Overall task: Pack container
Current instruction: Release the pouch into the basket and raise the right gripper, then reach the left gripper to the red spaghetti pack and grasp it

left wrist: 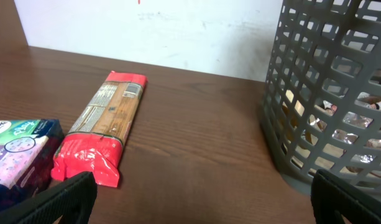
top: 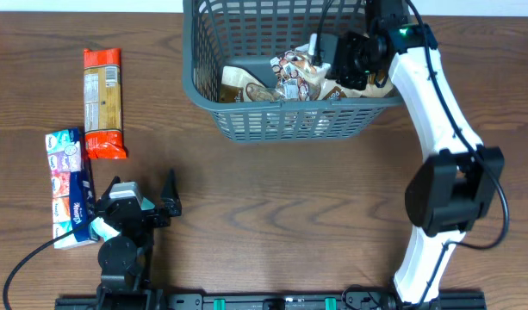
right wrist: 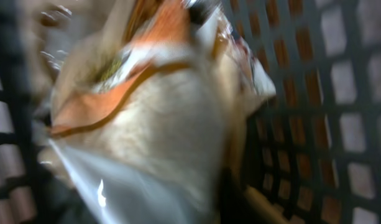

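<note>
The dark grey lattice basket [top: 281, 122] stands at the back centre and also shows in the left wrist view [left wrist: 327, 93]. Several snack packs [top: 289, 76] lie inside it. My right gripper [top: 358, 62] is down inside the basket's right end. Its view is blurred and filled by a white and orange snack pack [right wrist: 159, 112] close to the lens, with the basket wall [right wrist: 339, 124] behind. The pack hides the fingers and is being released. My left gripper [top: 147, 207] is open and empty, well above the table [left wrist: 202, 205].
A long red and orange pack [top: 103, 103] lies at the left, also in the left wrist view [left wrist: 103, 127]. Blue tissue packs [top: 67, 185] lie below it, beside the left gripper [left wrist: 19, 155]. Bare brown tabletop lies between the left gripper and the basket.
</note>
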You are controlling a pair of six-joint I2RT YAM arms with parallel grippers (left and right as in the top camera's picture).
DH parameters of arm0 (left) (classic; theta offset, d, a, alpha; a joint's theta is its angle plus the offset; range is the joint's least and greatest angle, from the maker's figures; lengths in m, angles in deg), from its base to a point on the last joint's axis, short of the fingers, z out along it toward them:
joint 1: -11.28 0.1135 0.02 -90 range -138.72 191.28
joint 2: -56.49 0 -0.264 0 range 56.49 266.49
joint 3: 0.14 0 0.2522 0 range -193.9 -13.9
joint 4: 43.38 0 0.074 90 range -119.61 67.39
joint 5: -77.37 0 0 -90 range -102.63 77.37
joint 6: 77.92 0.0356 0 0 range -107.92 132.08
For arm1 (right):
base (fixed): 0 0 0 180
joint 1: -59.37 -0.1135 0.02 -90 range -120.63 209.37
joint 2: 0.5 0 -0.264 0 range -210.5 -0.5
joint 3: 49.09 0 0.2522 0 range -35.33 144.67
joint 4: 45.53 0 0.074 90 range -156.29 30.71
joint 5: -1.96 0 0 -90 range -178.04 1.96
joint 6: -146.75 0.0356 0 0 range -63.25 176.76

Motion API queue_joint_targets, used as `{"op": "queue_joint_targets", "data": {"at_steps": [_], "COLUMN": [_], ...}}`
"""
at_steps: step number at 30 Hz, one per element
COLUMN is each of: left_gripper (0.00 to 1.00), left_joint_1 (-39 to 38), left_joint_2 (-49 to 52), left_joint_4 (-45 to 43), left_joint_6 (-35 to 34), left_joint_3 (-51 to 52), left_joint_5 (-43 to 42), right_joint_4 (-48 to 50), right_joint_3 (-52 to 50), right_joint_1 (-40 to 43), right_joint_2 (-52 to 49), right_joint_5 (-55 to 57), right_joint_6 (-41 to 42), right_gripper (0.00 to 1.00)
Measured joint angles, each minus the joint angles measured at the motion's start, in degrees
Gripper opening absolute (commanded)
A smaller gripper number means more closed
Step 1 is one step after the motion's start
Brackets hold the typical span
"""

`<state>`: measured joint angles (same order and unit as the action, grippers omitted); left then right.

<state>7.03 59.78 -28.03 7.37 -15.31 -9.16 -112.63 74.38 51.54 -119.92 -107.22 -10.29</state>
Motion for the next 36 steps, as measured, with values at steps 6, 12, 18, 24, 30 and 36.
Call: {"op": "queue_joint_targets", "data": {"at_steps": [6, 12, 18, 24, 30, 36], "left_gripper": [0.99, 0.99, 0.98, 0.98, 0.98, 0.98], "left_joint_1": [0.0, 0.0, 0.0, 0.0, 0.0, 0.0], "left_joint_2": [0.0, 0.0, 0.0, 0.0, 5.3, 22.0], "left_joint_4": [0.0, 0.0, -0.3, 5.9, 22.1, 37.3], "left_joint_6": [0.0, 0.0, 0.0, -1.0, -3.5, -4.7], "left_joint_3": [0.0, 0.0, 0.0, -2.4, -14.3, -41.4], "left_joint_5": [0.0, 0.0, 0.0, 0.1, 0.5, 1.2], "right_joint_4": [1.7, 0.9, 2.2, 2.6, -5.7, -18.0], "right_joint_3": [0.0, 2.2, 14.0, 23.2, 24.5, 21.7], "right_joint_1": [1.4, 0.9, 1.0, 8.8, 24.6, 32.8], "right_joint_2": [-1.1, -0.6, 5.4, 19.7, 23.9, 16.4], "right_joint_5": [0.3, -0.2, -1.7, -1.8, 0.7, 1.7], "right_joint_6": [2.6, 4.0, 13.5, 27.5, 45.8, 54.6], "right_gripper": [0.53, 0.72, 0.95, 0.98, 0.99, 0.99]}}
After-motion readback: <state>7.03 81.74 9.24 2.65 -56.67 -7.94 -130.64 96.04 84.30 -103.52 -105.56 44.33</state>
